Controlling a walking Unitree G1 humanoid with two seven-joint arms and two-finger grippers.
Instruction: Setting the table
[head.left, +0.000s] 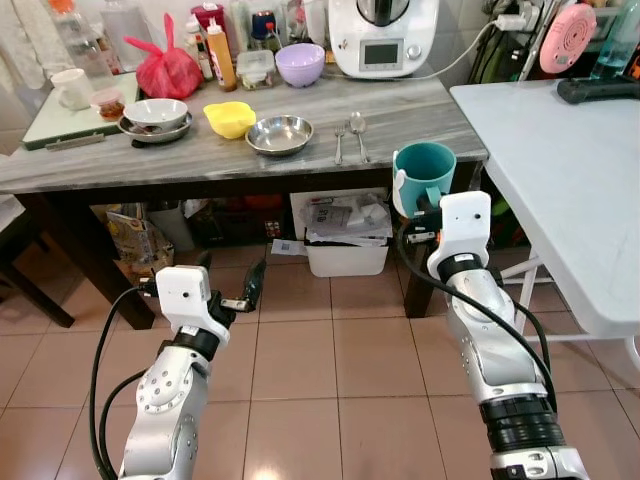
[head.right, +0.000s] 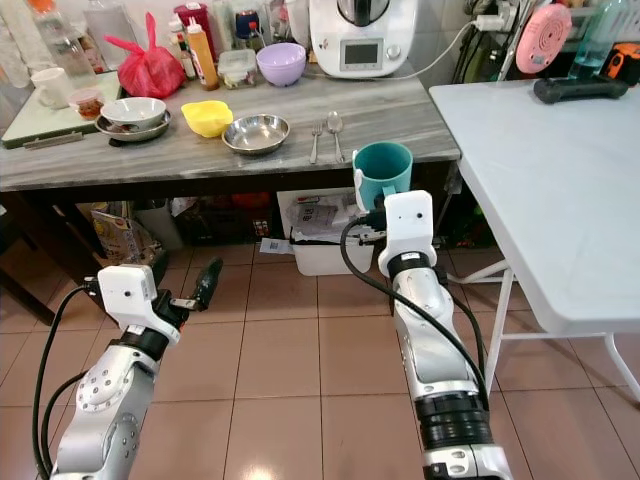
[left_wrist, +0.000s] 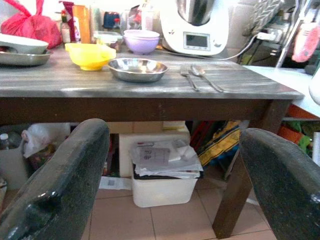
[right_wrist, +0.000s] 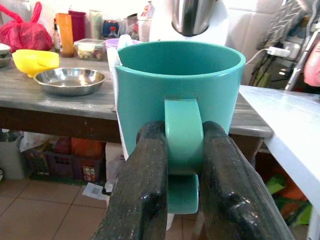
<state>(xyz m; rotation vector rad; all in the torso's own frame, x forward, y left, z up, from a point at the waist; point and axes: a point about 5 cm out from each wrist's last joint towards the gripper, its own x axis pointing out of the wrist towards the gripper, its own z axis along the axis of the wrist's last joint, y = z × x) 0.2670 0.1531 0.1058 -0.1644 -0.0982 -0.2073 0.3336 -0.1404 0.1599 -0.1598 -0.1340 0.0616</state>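
Teal mug (right_wrist: 180, 85) held upright, centre-right of the head views, just off the wooden table (head.left: 300, 150) edge; right claw (right_wrist: 182, 165) pinches its handle. Left claw (left_wrist: 175, 200) spread, empty, lower left above the floor tiles. Fork (head.left: 339, 140) and spoon (head.left: 358, 128) lie mid-table.

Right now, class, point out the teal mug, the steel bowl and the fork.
teal mug (right_wrist: 177, 75): right wrist view, front wall above the handle.
steel bowl (head.left: 280, 134): left eye view, inside of the bowl.
fork (head.left: 339, 143): left eye view, its handle.

home kitchen | food processor (head.left: 383, 35), bowls, sauce bottles on wooden counter (head.left: 200, 160) | tiled floor (head.left: 330, 370)
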